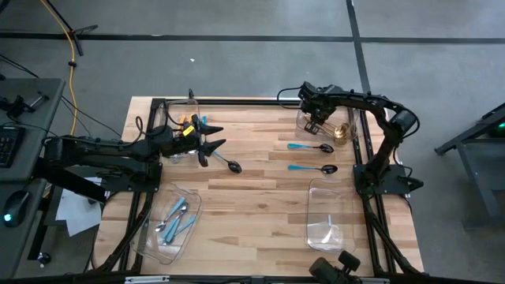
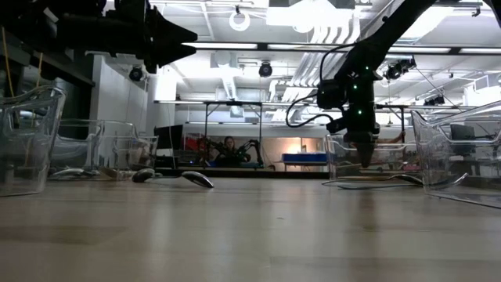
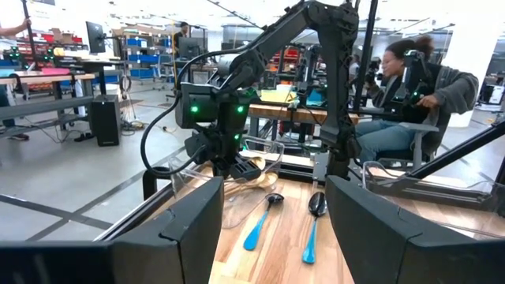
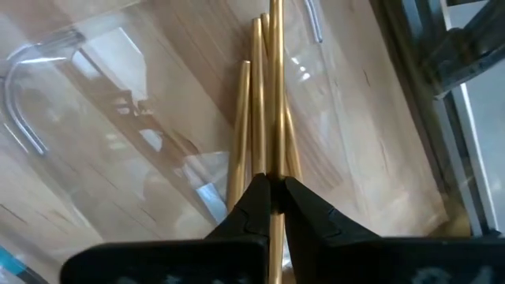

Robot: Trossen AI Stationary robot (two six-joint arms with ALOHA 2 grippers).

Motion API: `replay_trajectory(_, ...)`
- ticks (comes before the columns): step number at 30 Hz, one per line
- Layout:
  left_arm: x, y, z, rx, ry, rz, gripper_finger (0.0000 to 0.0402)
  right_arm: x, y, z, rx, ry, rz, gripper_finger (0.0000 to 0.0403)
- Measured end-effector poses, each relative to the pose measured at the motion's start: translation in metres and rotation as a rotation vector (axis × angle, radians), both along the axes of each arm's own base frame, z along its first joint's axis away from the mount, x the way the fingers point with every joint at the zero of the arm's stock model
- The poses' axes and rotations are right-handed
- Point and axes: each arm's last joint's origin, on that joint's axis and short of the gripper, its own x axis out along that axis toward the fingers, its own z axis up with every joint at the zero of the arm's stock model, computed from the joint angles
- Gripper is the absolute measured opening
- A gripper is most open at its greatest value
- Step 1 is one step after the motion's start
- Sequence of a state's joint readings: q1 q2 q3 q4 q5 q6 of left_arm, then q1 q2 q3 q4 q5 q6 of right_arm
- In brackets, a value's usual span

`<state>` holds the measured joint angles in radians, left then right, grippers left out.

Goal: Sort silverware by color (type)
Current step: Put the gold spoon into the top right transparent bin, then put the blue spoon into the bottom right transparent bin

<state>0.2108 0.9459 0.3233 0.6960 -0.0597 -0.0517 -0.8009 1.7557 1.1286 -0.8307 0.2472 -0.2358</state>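
wooden surface (image 1: 260, 197) w/ 4 clear bins, one per corner.

right tool (image 4: 274, 199) is down over the far-right bin (image 1: 309, 122), fingers pressed together, pinching one gold handle (image 4: 276, 95) between the tips. 3 more gold handles (image 4: 254, 110) lie side by side under/next to it in that bin, so 4 gold pieces countable in the right wrist view; can't tell spoon vs fork.

left tool (image 1: 211, 140) hangs above the surface just beside the far-left bin (image 1: 177, 118), fingers spread wide, nothing between them. orange handles (image 1: 183, 121) show in that bin, count unclear, arm covers most of it.

loose on the surface: 2 teal-handled black spoons (image 1: 309, 147) (image 1: 312, 168), parallel, one behind the other, near the far-right bin, bowls pointing right in the high view. 1 dark spoon (image 1: 230, 165) lies just in front of the left tool, handle colour can't tell.

near-left bin (image 1: 189, 197) holds light-blue-handled silver pieces (image 1: 175, 217), roughly 4, overlapping so exact count unsure. near-right bin (image 1: 325, 229) shows no silverware.

low view: spoon bowl (image 2: 196, 178) lying flat mid-surface, right tool pointing straight down at the far bin. a person (image 3: 394, 95) sits at a desk beyond the surface, seen in the left wrist view.
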Motion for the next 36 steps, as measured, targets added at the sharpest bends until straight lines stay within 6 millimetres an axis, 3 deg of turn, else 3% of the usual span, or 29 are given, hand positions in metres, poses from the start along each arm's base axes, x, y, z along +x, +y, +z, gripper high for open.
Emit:
replay_trajectory(20, 0.0000, 0.0000, 0.0001, 0.001, -0.001, 0.000, 0.0211, -0.0007, -0.0006, -0.0001, 0.012, 0.000, 0.030, 0.0061)
replay_trajectory(36, 0.0000, -0.0001, 0.0001, 0.003, 0.000, 0.000, 0.0211, -0.0008, -0.0004, 0.0000, 0.013, 0.001, 0.031, 0.0148)
